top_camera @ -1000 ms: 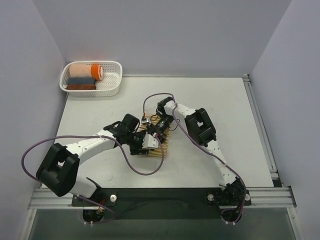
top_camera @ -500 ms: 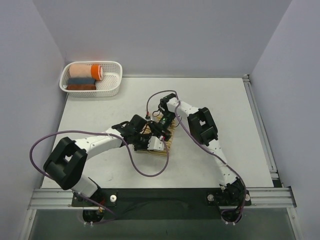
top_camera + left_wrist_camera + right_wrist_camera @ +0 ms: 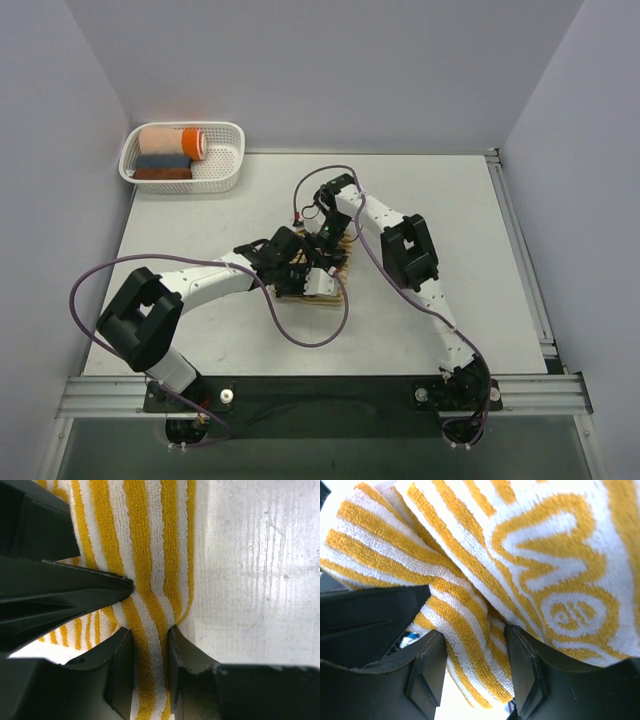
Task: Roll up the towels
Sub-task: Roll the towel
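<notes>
Striped towel (image 3: 338, 262) sits bunched at mid-table, mostly hidden under both grippers in the top view. Only yellow-and-white edges show on its right and near sides.

Left arm: the base is at the near left, the elbow is out to the left, and the forearm is stretched low across the table (image 3: 200, 230) toward the centre. Left gripper (image 3: 149, 640) is down on the towel. In the wrist view its two fingers are closed in tight on a narrow raised fold of stripes, with cloth squeezed between them. Bare tabletop lies just right of that fold.

Right arm: the base is at the near right, the upper link leans in toward the centre, the elbow is high, and the wrist curls back and down onto the towel's far side. Right gripper (image 3: 475, 655) has a thicker bunched fold clamped between its fingers. The patterned part with looping orange shapes lies just beside and above that fold.

The two grippers are very close together, almost touching, over the same towel.

White basket (image 3: 225, 170) is at the far left corner, well apart. It holds a peach-and-orange roll (image 3: 172, 141), with a grey-blue roll (image 3: 162, 160) and a reddish-brown roll (image 3: 160, 174) in front of it.
</notes>
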Available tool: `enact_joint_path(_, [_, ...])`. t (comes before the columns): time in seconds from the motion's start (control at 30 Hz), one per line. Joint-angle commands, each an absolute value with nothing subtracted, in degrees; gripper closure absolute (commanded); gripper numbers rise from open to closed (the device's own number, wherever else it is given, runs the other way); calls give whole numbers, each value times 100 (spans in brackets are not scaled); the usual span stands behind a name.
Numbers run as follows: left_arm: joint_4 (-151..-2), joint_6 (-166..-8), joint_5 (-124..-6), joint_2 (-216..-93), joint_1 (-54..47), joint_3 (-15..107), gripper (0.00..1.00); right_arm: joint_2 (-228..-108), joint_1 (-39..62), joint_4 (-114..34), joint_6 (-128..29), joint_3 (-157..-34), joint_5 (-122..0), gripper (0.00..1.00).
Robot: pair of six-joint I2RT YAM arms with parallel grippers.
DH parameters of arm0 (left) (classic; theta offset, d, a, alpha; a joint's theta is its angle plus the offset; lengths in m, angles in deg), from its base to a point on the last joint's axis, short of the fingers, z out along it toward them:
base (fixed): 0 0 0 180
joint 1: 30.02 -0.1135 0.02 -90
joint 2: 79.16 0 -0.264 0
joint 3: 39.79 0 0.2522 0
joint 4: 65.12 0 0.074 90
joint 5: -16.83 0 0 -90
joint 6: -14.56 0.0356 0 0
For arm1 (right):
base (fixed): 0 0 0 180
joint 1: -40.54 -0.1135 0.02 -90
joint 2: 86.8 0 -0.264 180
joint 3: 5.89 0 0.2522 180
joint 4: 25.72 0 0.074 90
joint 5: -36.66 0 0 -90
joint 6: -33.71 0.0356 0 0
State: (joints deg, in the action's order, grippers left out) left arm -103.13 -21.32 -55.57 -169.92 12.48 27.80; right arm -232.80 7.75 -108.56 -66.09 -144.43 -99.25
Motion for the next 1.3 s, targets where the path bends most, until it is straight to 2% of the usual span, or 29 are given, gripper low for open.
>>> enact_joint_path(0.0, [-12061, -2324, -5287, -17145, 1480, 2706, 86, -23753, 759, -9925, -6771, -14910, -8235, 53])
enact_joint_path(0.23, [-12335, -2534, -5261, -17091, 1516, 2706, 87, -23631, 468, -9916, -6991, -14825, -8154, 57])
enact_joint_path(0.33, [-12317, -2526, -5296, -17153, 1516, 2575, 90, -23201, 687, -9838, -7026, -14387, -8671, 51])
enact_joint_path(0.37, [-12317, -2526, -5296, -17179, 1507, 2557, 90, -23078, 784, -9820, -7018, -14297, -9282, 48])
enact_joint_path(0.47, [-12273, -2535, -5287, -17259, 1516, 2539, 91, -22674, 1144, -9802, -7026, -14078, -10077, 42])
enact_joint_path(0.57, [-12238, -2579, -5313, -17311, 1524, 2583, 91, -22339, 1338, -9802, -7027, -13902, -10229, 34])
enact_joint_path(0.8, [-12229, -2587, -5488, -17215, 1709, 2592, 92, -22285, 1453, -9389, -6359, -13839, -9246, 36])
enact_joint_path(1.0, [-12466, -2824, -5577, -17206, 1928, 2881, 92, -22970, 1225, -9371, -6226, -14182, -8999, 39])
enact_joint_path(1.27, [-12959, -3281, -5832, -17364, 2157, 3189, 92, -23314, 961, -9371, -6227, -14515, -8920, 42])
